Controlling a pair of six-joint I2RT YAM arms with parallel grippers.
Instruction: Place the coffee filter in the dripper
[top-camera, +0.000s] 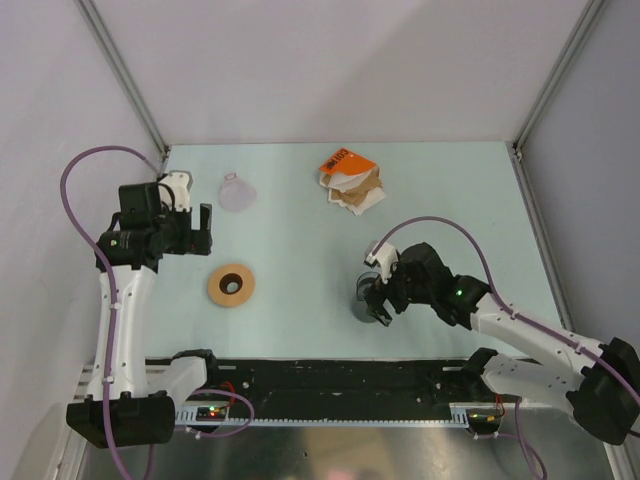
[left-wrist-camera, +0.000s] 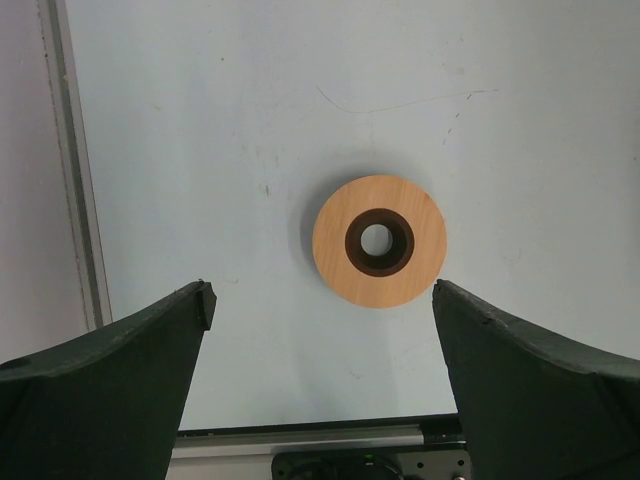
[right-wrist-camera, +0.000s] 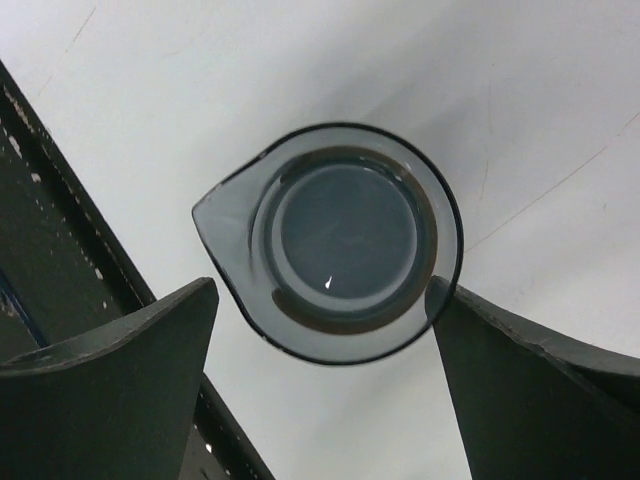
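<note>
At far left: dripper (top-camera: 238, 193). White filter (top-camera: 368, 203) in the paper pile (top-camera: 352, 190), far centre. Left gripper (top-camera: 203, 232) spread wide, holding nothing, above wooden ring (top-camera: 216, 286). Right gripper (right-wrist-camera: 325, 288) spread wide astride grey cup (right-wrist-camera: 350, 235).

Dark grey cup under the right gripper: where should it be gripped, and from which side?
Across its round wall, from above: the dark grey cup stands upright, mouth up, under the open right gripper. Keep fingers off the spout, which breaks the circle.
</note>
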